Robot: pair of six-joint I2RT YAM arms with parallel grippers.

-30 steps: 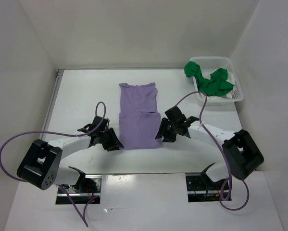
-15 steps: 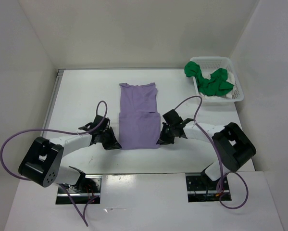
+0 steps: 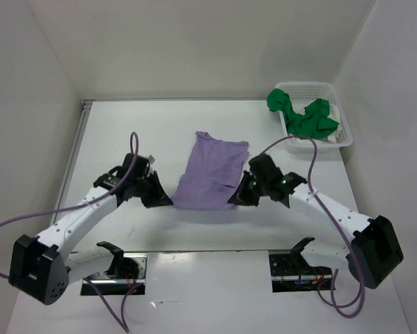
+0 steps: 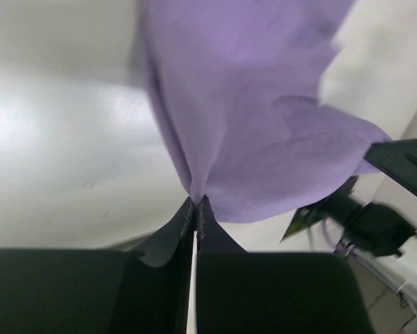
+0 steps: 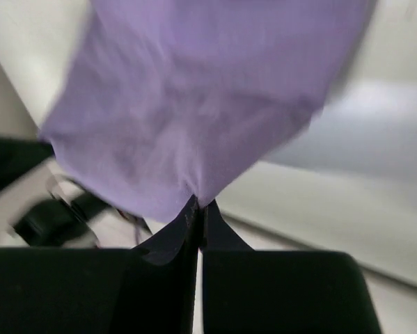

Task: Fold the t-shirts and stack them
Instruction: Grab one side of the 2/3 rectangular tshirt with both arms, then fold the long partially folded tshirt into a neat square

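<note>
Observation. The lavender t-shirt sits at the centre of the top view. Its far end rests on the table, and its near edge is raised between the two arms. The left gripper has its fingers pressed together on the lower-left corner of the cloth. The right gripper is pinching the lower-right corner in the same way. Both wrist views confirm this: the fingertips meet with purple fabric fanning out from the nip.

The green t-shirt is bunched in the basket at the upper right of the frame. A pale mass beneath it is probably the white t-shirt, but the view there is too poor to confirm.

Assessment. The step in hand appears to be folding the lavender shirt lengthwise, near edge over to far edge. The cloth lies skewed, with its far end leaning toward the upper right.

Recommendations.
- Carry both corners toward the top of the frame at matched height and pace, so the held edge stays straight and lightly taut.
- Correct the skew in transit by steering the held edge parallel to the far end.
- Keep the lift low so the resting end is not dragged.
- Lay the edge down flush on the far end, and part the fingers only once the cloth is resting.

Risk. Each grip takes very little fabric, so a sharp pull could slip a corner free.
</note>
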